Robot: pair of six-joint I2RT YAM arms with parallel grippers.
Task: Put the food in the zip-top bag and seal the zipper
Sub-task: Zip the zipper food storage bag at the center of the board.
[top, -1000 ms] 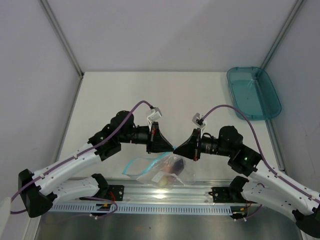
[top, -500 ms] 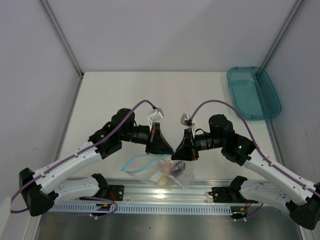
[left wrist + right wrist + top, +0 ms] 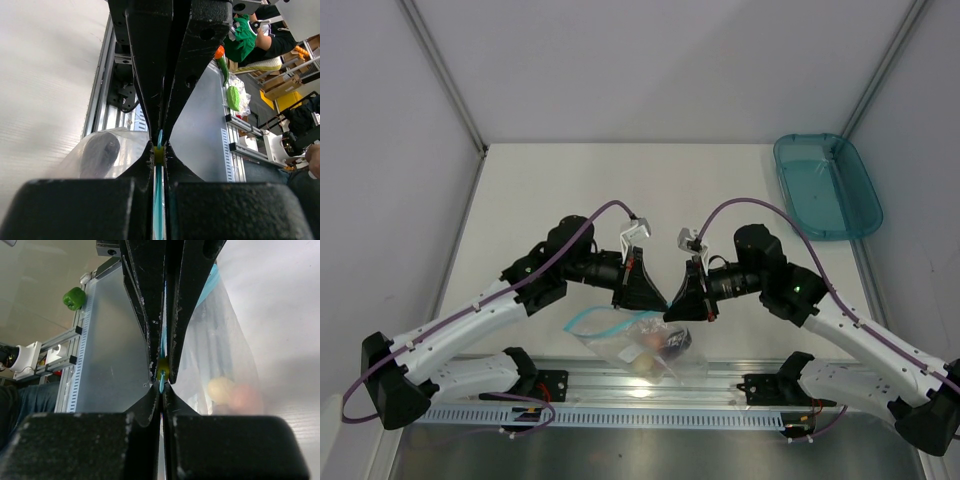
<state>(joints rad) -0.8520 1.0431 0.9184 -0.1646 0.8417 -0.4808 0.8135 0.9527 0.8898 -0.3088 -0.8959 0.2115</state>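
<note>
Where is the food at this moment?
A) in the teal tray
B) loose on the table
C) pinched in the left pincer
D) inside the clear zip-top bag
D: cream and peach food pieces show through the zip-top bag, whose zipper the left pincer and right pincer clamp.

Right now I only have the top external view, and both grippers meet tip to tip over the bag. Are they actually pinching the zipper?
Observer: In the left wrist view, the left gripper has its jaws shut on the zipper, with the teal strip running between them.
Operator: And the right one?
Observer: In the right wrist view, the right gripper is shut on that teal strip as well.
Operator: Can you see food inside?
Observer: Yes. Through the zip-top bag, the right wrist view shows a cream piece and a peach piece side by side.
</note>
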